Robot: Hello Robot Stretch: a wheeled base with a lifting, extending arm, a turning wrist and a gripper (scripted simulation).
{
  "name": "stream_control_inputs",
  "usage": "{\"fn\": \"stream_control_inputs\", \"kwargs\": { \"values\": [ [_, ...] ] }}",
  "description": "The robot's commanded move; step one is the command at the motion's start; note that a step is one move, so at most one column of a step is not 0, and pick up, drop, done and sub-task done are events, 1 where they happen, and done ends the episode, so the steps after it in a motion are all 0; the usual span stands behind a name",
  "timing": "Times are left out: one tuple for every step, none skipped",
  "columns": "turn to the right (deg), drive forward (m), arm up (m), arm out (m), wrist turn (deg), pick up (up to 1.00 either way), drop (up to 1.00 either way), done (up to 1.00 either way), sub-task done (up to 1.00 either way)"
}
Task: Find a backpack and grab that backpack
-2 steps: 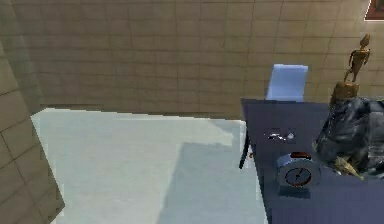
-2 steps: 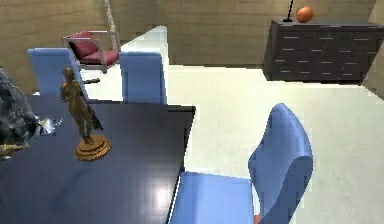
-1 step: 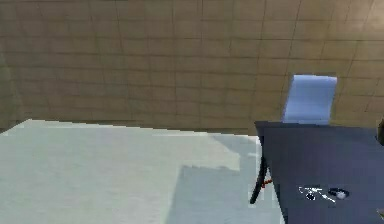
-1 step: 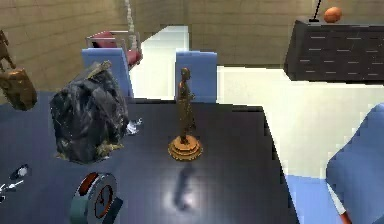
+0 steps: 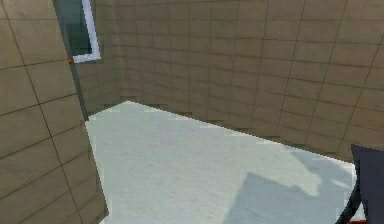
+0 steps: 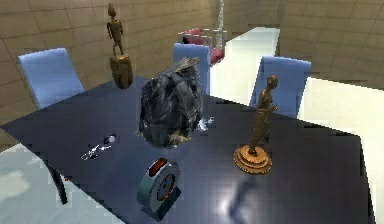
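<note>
A dark grey, lumpy backpack [image 6: 170, 105] stands upright near the middle of a dark glossy table [image 6: 310, 180] in the arm side view. Its straps and top flap point up, and its base rests on the tabletop.
On the table stand a bronze figure [image 6: 258, 130] on a round base, a tall carved statue [image 6: 119, 50] at the far edge, a round clock [image 6: 158, 185] near the front, and a small metal item [image 6: 98, 149]. Blue chairs [image 6: 50, 75] [image 6: 282, 85] ring it. In the forward view, pale floor [image 5: 200, 160] meets tiled walls.
</note>
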Motion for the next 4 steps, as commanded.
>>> {"fn": "stream_control_inputs", "kwargs": {
  "values": [
    [0.0,0.00,0.50,0.00,0.0,0.00,0.00,0.00,0.00],
    [0.0,0.00,0.38,0.00,0.0,0.00,0.00,0.00,0.00],
    [0.0,0.00,0.00,0.38,0.0,0.00,0.00,0.00,0.00],
    [0.0,0.00,0.00,0.00,45.0,0.00,0.00,0.00,0.00]
  ]
}}
